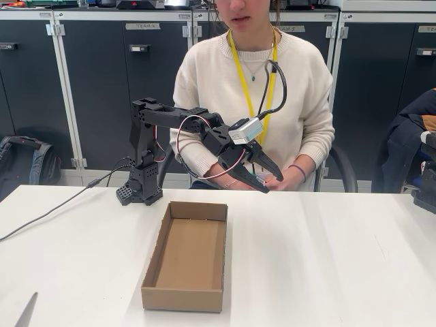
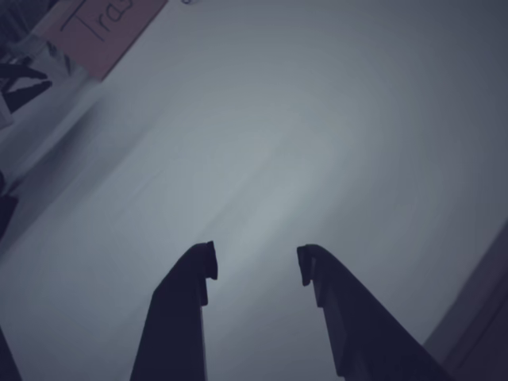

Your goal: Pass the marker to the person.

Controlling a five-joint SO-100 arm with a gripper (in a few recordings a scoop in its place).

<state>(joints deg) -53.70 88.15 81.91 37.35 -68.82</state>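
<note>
Cardboard box (image 1: 185,257) lies open on the white table (image 1: 327,259).

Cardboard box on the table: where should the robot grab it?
Probably the far short wall of the cardboard box, coming from above. The box is open-topped with thin upright walls, so the open tool could straddle one, a finger each side.

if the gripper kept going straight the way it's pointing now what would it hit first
Probably the bare white table. The open, empty gripper slants down toward the table's far edge, close to the person's hands. The wrist view shows plain tabletop between its fingers. Depth is unclear, so her hands might come first.
</note>
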